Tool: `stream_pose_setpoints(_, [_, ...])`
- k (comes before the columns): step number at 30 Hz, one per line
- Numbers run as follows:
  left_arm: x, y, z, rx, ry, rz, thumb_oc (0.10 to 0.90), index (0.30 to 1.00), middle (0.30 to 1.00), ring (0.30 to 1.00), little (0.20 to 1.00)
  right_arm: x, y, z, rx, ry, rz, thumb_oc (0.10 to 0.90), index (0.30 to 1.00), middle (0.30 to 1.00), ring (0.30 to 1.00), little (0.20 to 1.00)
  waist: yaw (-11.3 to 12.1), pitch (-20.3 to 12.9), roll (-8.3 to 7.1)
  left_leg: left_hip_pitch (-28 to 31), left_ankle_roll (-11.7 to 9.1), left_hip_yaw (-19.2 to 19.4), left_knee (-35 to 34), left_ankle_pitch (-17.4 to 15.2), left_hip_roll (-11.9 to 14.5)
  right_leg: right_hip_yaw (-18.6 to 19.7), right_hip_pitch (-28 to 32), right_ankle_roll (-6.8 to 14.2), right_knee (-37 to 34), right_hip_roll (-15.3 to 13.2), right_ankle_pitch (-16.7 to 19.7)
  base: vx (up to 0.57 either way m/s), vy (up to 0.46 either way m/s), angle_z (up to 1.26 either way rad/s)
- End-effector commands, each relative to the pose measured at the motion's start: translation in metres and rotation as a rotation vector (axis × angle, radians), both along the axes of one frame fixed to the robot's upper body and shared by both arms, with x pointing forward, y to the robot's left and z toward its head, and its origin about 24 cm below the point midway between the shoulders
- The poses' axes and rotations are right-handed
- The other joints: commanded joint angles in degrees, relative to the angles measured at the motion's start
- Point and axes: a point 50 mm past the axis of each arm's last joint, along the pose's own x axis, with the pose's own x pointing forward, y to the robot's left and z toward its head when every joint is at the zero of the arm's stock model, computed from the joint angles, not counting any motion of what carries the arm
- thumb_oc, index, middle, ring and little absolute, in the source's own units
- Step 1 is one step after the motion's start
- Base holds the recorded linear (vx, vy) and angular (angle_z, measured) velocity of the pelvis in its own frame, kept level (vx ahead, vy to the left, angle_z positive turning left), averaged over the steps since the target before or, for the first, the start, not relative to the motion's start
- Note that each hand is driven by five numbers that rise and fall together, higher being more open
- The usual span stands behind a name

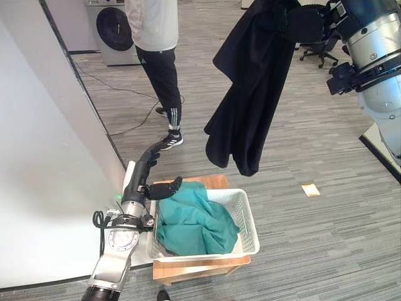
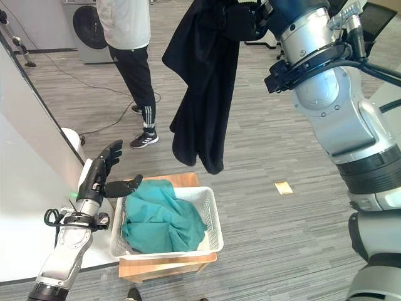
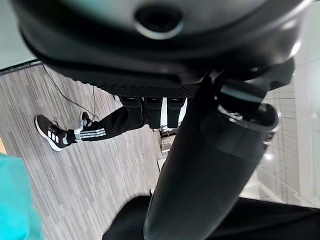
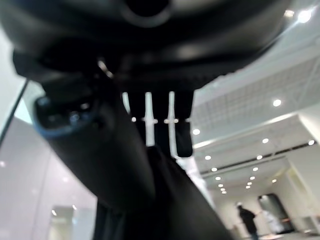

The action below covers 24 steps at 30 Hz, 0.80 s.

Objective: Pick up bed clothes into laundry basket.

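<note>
A wall panel is taking up the left side of the frame as a broad white surface. A person in dark trousers and a pale top is standing at upper centre, in front of a washing machine at the upper left.

A black garment is being held high at upper centre-right, hanging in a long fold with its lower end above and just to the right of the laundry basket. It is being gripped by the right hand, whose fingers are seen closed round dark cloth in the right wrist view.

The white basket is sitting on a low wooden stand at lower centre, with a teal cloth already lying bundled inside it.

The left hand is being held at the basket's left rim, fingers straight and thumb spread, grasping nothing.

A small yellowish tag is lying on the floor at centre-right.

For the step in hand, the garment would best be carried left until its hanging end is centred over the basket, then lowered so the cloth is piling inside before the fingers are released; a high drop is judged likely to leave a fold draped over the rim.

No legible writing is being made out.
</note>
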Motion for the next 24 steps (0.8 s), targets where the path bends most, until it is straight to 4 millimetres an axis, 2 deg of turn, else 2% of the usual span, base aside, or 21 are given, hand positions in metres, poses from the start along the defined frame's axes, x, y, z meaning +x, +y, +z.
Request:
stream_pose_setpoints(1, [-0.011,0.036,0.028,0.057,-0.152,0.119,0.800,0.900,0.900,0.900,0.900,-0.033,0.013,0.072,0.062,-0.294,0.053,0.400,0.300,0.300,0.300,0.300,6.57,-8.35,-0.38,-3.95,-3.82,0.06,-1.17,2.13,4.54,-3.04,4.98,2.27,0.74,-2.36,-9.62,0.00,-0.058,0.32])
stream_pose_setpoints(10, [-0.018,0.039,0.020,0.028,-0.120,0.137,0.800,0.900,0.900,0.900,0.900,-0.019,0.013,0.085,0.069,-0.281,-0.032,0.400,0.300,0.300,0.300,0.300,8.19,-8.68,-0.39,-4.84,-5.28,-0.63,-1.17,3.94,5.91,-4.75,5.71,1.62,0.74,-1.20,-10.36,0.00,-0.034,0.12])
stream_pose_setpoints(13, [-0.020,0.040,0.018,0.012,-0.107,0.135,0.800,0.900,0.900,0.900,0.900,-0.007,0.001,0.088,0.109,-0.244,-0.096,0.400,0.300,0.300,0.300,0.300,8.80,-8.72,-0.57,-5.11,-5.80,-0.88,-1.17,4.62,6.29,-5.52,6.06,1.28,0.74,-0.72,-10.65,0.00,-0.019,0.07])
stream_pose_setpoints(20, [-0.023,0.041,0.013,-0.006,-0.086,0.137,0.800,0.900,0.900,0.900,0.900,0.007,-0.011,0.072,0.129,-0.171,-0.141,0.400,0.300,0.300,0.300,0.300,9.44,-8.72,-0.19,-5.01,-6.08,-1.41,-1.17,4.92,6.64,-6.50,6.80,0.96,0.74,-0.41,-11.03,0.00,-0.008,0.02])
stream_pose_setpoints(24, [-0.023,0.042,0.011,-0.010,-0.081,0.144,0.800,0.900,0.900,0.900,0.900,0.008,-0.004,0.063,0.135,-0.146,-0.086,0.400,0.300,0.300,0.300,0.300,9.60,-8.72,-0.09,-5.15,-6.26,-1.52,-1.17,5.19,6.78,-6.72,6.65,1.00,0.74,-0.39,-11.13,0.00,0.000,0.00])
